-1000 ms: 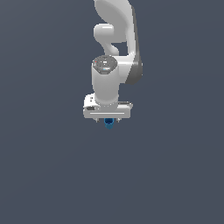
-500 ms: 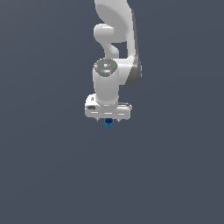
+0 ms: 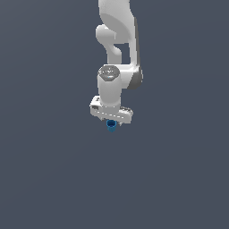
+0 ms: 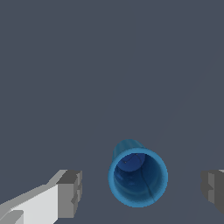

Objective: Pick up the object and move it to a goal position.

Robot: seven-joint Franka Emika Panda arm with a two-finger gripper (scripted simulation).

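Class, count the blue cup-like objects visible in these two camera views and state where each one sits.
1. The blue cup stands between the open jaws in the wrist view, touching neither; in the exterior view it shows just below the gripper. Nothing suggests another is hidden.

Showing no home, kitchen or workshop: just a bare simulated scene. Rendering everything in flat, untextured colour, with a uniform slate-grey ground (image 3: 49, 179) filling both views, edge to edge. Standing alone against it, a smooth white arm (image 3: 117, 36) with plain computer-drawn shading. Offering no walls or furniture.
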